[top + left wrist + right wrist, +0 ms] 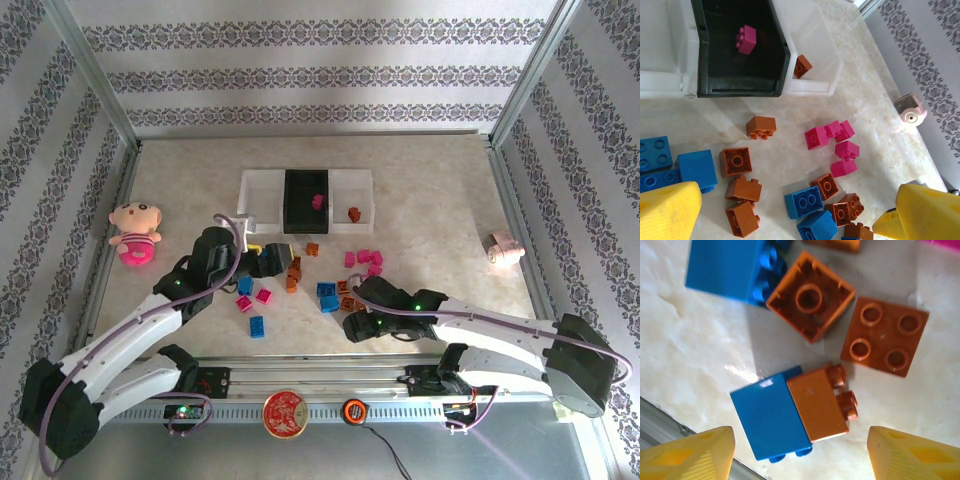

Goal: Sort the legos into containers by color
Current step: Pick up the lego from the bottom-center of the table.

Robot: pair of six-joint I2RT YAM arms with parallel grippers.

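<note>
The containers [262,190] stand at the back centre. The black middle bin [735,86] holds one pink brick [746,39]. The right white bin [826,60] holds one orange brick [802,66]. Blue, pink and orange legos [330,292] lie scattered in front of the bins. My left gripper [270,258] hangs open above an orange group [742,192] and a blue brick [804,201], its yellow fingertips [667,210] gripping nothing. My right gripper [802,460] is open over a blue brick [771,420] and an orange brick [817,405] lying side by side, touching neither.
A pink plush doll [135,232] lies at the left. A pink-white roll [504,248] lies at the right near the frame post. The metal rail [320,405] with the arm bases runs along the near edge, close to the right gripper.
</note>
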